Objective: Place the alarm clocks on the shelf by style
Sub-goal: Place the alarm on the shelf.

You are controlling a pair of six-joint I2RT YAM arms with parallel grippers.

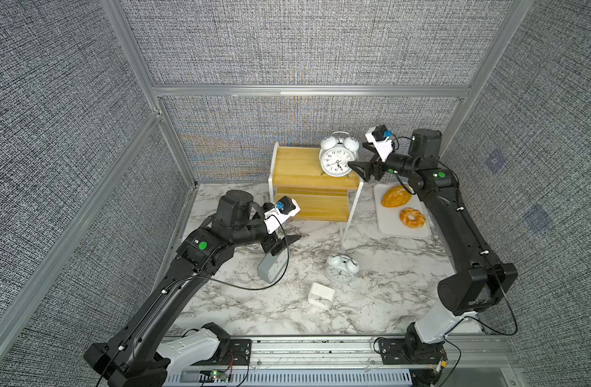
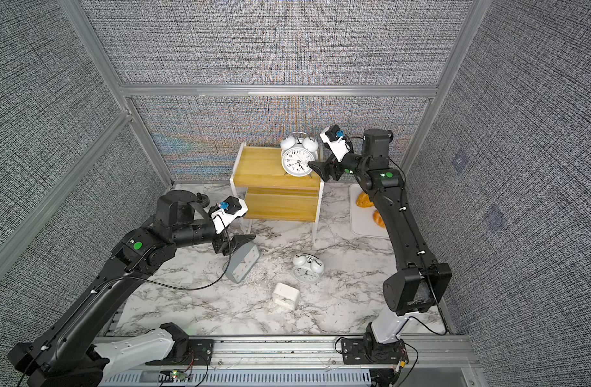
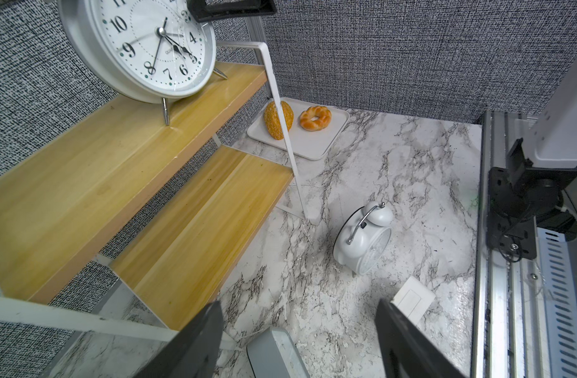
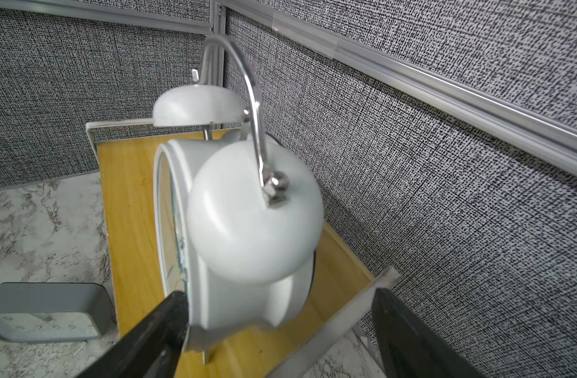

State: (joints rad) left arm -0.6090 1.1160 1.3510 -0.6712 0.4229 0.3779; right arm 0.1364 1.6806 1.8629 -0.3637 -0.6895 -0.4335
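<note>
White twin-bell clock [image 1: 337, 162] upright on shelf [image 1: 294, 167] top board | right jaws wide apart, straddling its edge | left jaws apart well above grey-blue clock [image 1: 270, 269] | smaller twin-bell clock [image 1: 340, 272] and square clock [image 1: 320, 295] chilling on marble surface [image 1: 387, 284]

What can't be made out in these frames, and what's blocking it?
Grey-blue clock: dial partly under the left arm in a top view; cut by the edge in the left wrist view.
Bread tray: largely behind the right arm in a top view.
Small white clock: face too small to read in both top views.
</note>
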